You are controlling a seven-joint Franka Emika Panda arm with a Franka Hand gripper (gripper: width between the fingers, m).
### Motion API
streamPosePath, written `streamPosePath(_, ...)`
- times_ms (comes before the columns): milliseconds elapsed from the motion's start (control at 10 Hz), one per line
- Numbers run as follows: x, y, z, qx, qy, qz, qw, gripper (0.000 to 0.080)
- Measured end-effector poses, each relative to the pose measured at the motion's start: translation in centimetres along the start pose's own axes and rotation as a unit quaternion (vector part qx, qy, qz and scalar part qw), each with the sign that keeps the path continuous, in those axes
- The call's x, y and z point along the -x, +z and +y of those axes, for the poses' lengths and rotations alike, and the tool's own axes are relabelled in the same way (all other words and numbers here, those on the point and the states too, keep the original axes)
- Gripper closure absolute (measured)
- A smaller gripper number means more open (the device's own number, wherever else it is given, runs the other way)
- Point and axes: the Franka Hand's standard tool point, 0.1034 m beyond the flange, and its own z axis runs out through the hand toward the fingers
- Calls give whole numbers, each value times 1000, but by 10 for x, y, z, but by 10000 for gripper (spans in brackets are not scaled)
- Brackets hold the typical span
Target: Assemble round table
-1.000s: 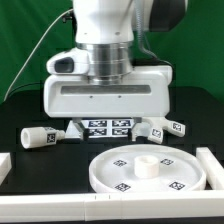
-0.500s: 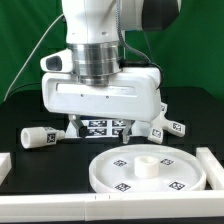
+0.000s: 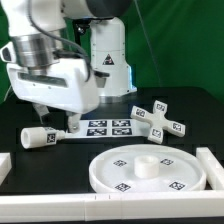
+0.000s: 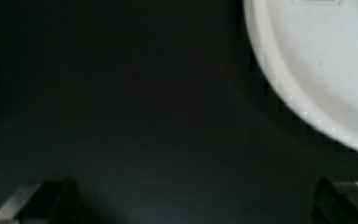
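Nearest: large white round rimmed plastic disc (image 3: pixel 115 172) at the front edge of the black table (image 3: pixel 200 105), central hub (image 3: pixel 146 165) up, nothing fitted yet. Behind it, toward the exterior view's left, the short white cylindrical leg (image 3: pixel 38 137) lies loose. My gripper (image 3: pixel 55 120) hangs just above it, jaws wide, empty (wrist view: only table and disc edge). Farthest, the white cross-shaped base (image 3: pixel 158 120). I read this as the leg pick-up. Next: centre over the leg, descend, close.

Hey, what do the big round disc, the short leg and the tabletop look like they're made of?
Disc: probably white plastic, smooth and faintly glossy, with a moulded rim. Leg: same white plastic look, with a printed tag stuck on. Tabletop: black and matte, no reflections; cloth or mat, cannot tell.
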Motion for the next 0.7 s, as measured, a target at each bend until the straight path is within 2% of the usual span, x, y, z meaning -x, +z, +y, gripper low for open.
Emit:
streamPosePath(200,1,3,5,5,-6,-17,1000,151)
streamPosePath(300,-2,4,16,4,-25,-33,999,151)
streamPosePath(400,-8,-4,32,3,-32,-58,998,151)
streamPosePath(600,-10,-8,71,6,-39,-135,990,151)
streamPosePath(700,-10,-10,77,8,-32,-163,986,151)
